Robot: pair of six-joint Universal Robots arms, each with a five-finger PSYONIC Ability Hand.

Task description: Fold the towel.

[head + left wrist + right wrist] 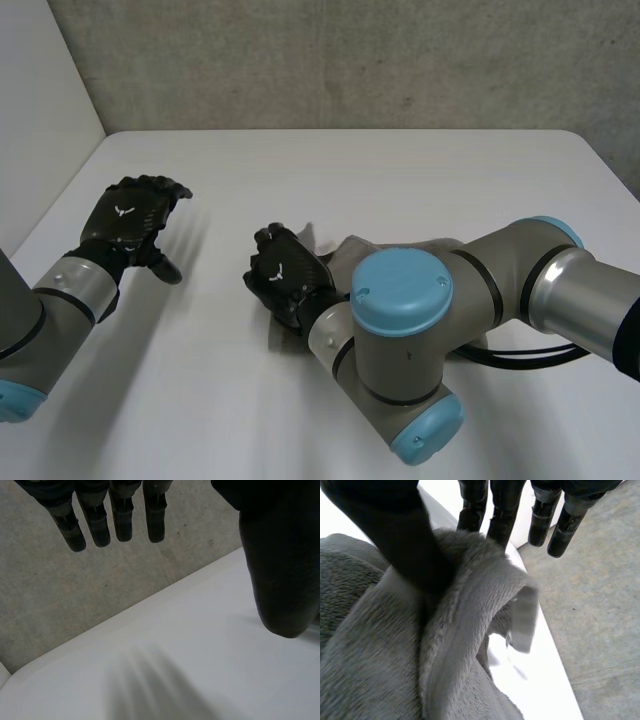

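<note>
Towel (420, 243) lies bunched mid-table, mostly under my right arm. I see my right hand (288, 278) pinching a raised fold of it between thumb and fingers (501, 510). Farther out, near the left edge of the table (400, 170), my left hand (133, 215) hangs released, fingers straight.
</note>
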